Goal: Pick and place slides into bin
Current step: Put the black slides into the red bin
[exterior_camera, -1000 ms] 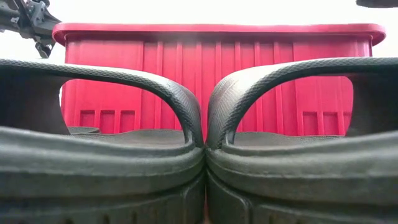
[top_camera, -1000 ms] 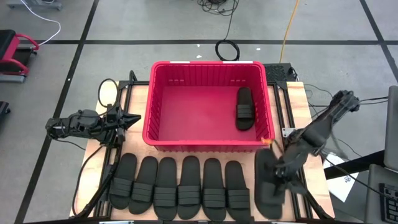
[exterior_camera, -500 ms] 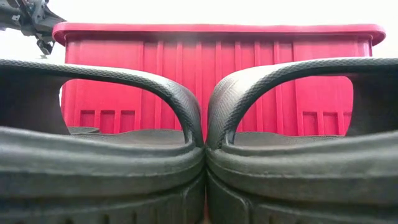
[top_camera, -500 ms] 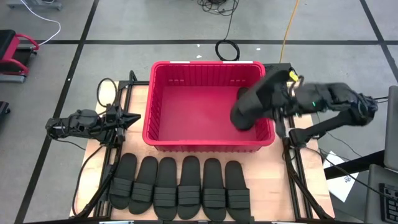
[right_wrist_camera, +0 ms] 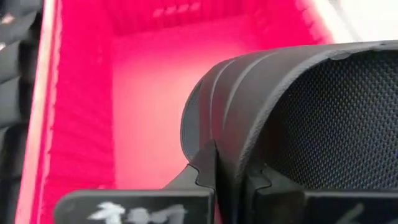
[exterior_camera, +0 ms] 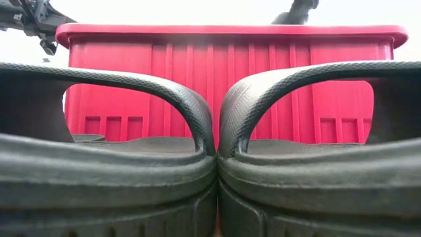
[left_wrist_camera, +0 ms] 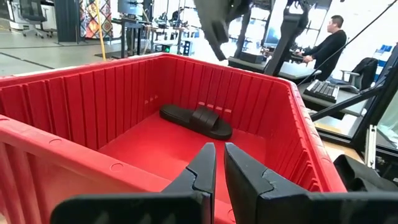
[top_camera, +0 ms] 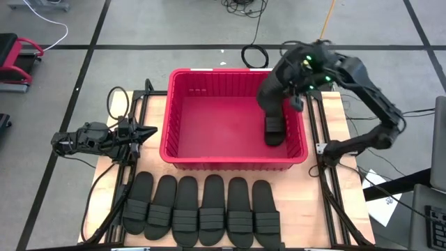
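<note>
The red bin (top_camera: 182, 118) stands at the table's middle, with one black slide (top_camera: 274, 131) lying flat on its floor by the right wall; this slide also shows in the left wrist view (left_wrist_camera: 196, 120). My right gripper (top_camera: 295, 89) is over the bin's far right corner, shut on another black slide (top_camera: 273, 90). Several more slides (top_camera: 202, 213) lie side by side in a row on the table in front of the bin. My left gripper (top_camera: 148, 131) waits shut beside the bin's left wall, and also shows in the left wrist view (left_wrist_camera: 219, 163). My right gripper pinches the slide's ribbed strap (right_wrist_camera: 231, 134) at its edge, one finger outside the strap and one between strap and footbed (right_wrist_camera: 336, 118). The slide is lifted clear above the bin, tilted.
The bin's rolled rim (exterior_camera: 230, 29) stands tall above the table. Two of the row's slides (exterior_camera: 131, 164) fill the low view's foreground. Bare table lies right of the row (top_camera: 310, 202). A person sits at a desk in the room beyond (left_wrist_camera: 326, 43).
My right gripper has carried a slide from above the table's near right part up and toward the far edge and left, and now holds it over the bin's far right corner. The slide has gone from hanging over the table to tilted over the bin.
</note>
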Motion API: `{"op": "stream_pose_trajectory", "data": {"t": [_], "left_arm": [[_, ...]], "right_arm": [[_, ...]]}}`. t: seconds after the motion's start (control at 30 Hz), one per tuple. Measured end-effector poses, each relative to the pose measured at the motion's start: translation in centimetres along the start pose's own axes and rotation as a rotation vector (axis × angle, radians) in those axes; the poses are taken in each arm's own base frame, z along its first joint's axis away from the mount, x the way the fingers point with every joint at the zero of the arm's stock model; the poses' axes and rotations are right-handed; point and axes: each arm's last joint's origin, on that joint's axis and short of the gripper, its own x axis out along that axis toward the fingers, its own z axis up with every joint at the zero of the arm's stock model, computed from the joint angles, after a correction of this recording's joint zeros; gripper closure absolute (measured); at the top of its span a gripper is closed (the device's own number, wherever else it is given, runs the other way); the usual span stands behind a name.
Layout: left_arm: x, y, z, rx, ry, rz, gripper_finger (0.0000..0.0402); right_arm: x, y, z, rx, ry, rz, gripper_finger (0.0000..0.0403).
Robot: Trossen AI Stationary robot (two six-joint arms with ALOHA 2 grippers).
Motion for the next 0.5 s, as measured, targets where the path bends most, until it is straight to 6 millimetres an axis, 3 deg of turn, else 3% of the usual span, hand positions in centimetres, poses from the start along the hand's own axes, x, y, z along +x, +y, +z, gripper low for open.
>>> {"op": "stream_pose_trajectory", "data": {"t": [0.27,0.5], "left_arm": [[0.0,0.0,0.0,-0.028,-0.001,0.001,0.0371],[0.0,0.0,0.2,-0.030,-0.023,0.004,0.0371]], "right_arm": [[7.8,-4.1,-0.4,-0.071,0.244,0.275,0.0396],[12.6,-5.5,-0.9,-0.174,0.321,0.433,0.0396]]}}
